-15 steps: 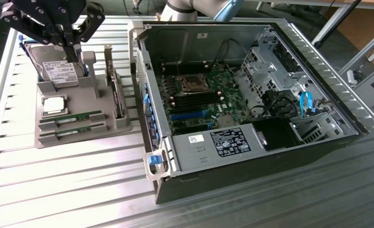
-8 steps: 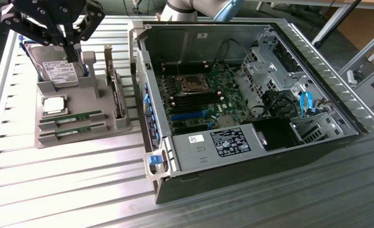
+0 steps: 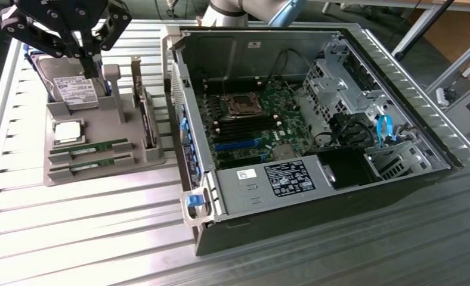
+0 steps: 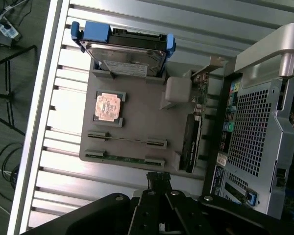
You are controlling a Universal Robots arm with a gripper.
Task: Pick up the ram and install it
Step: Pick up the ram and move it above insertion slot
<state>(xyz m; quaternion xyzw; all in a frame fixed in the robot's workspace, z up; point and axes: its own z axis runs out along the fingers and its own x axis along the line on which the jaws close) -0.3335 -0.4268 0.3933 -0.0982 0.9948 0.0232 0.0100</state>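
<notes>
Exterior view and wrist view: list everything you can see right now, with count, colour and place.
ram sticks: two, green, lying side by side in slots at the holder's near end
processor chip: one, silver, flat on the holder beyond the ram sticks
hard drive: one, silver with white label, upright at the holder's far end
holder: one, grey, on the table at the exterior view's left of the case
computer case: one, black and silver, side open
motherboard: one, green, inside the case
table: one, silver, slatted
arm: one, grey, behind the case
gripper: one, black, raised over the holder, fingers shut, holding nothing
</notes>
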